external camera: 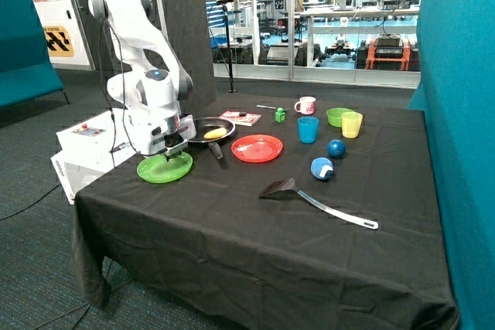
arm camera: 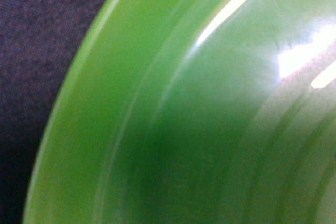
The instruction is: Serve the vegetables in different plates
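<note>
Black-clothed table [external camera: 232, 229] in an open hall, teal seating at both sides, glass-fronted workshop behind.

- Gripper [external camera: 168, 151]: lowered right over the green plate [external camera: 165, 168] at the table's near corner by the arm's base; whether touching it cannot be told. Fingers hidden in both views, so open or closed cannot be told. Wrist view filled by the plate's glossy surface [arm camera: 210, 108], black cloth [arm camera: 42, 51] along one edge.
- Dark green vegetable: not visible in either view.
- Pale yellow vegetable [external camera: 215, 134]: lying in the black frying pan [external camera: 209, 130], just behind the green plate.
- Red-orange plate [external camera: 257, 148]: beside the pan, nothing on it.
- Blue cup [external camera: 308, 130], pink mug [external camera: 306, 105], small green cube [external camera: 280, 115], green bowl [external camera: 337, 116] and yellow cup [external camera: 352, 124]: grouped toward the far side.
- Two blue balls [external camera: 336, 148], [external camera: 322, 168]: near the blue cup.
- Black spatula [external camera: 309, 199]: toward the front, well apart from both plates.
- Flat red booklet [external camera: 240, 118]: behind the pan.
</note>
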`<state>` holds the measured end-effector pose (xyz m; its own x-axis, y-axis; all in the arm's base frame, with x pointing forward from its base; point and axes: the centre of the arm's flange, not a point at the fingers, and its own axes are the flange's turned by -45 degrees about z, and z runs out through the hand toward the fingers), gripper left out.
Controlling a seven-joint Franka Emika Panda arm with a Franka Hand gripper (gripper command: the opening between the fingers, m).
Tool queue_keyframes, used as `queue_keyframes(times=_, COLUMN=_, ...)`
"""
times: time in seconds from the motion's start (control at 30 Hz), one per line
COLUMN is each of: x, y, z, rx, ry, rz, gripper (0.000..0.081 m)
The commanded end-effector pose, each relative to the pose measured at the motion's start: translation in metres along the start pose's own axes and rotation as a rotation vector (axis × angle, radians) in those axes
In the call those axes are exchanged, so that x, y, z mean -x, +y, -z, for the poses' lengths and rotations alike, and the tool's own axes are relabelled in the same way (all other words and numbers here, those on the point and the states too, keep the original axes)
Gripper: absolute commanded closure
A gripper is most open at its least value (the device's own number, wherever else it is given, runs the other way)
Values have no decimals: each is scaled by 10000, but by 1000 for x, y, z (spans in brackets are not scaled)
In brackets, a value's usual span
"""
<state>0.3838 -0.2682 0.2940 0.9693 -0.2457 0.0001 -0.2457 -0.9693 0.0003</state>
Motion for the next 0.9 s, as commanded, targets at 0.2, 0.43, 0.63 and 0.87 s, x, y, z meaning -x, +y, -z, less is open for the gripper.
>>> queue_keyframes(times=0.2, x=5, y=5, z=0, rx=-3, ry=-1, rz=-113, gripper=0)
queue_keyframes(times=0.43, x=7, y=2, z=2, rx=-3, ry=-1, rz=228, gripper=0)
queue_keyframes(times=0.63, x=9, y=-3, z=6, rx=-3, ry=-1, rz=171, gripper=0)
queue_keyframes(times=0.87, x=4, y=-13, z=26, rx=-3, ry=-1, rz=710, gripper=0)
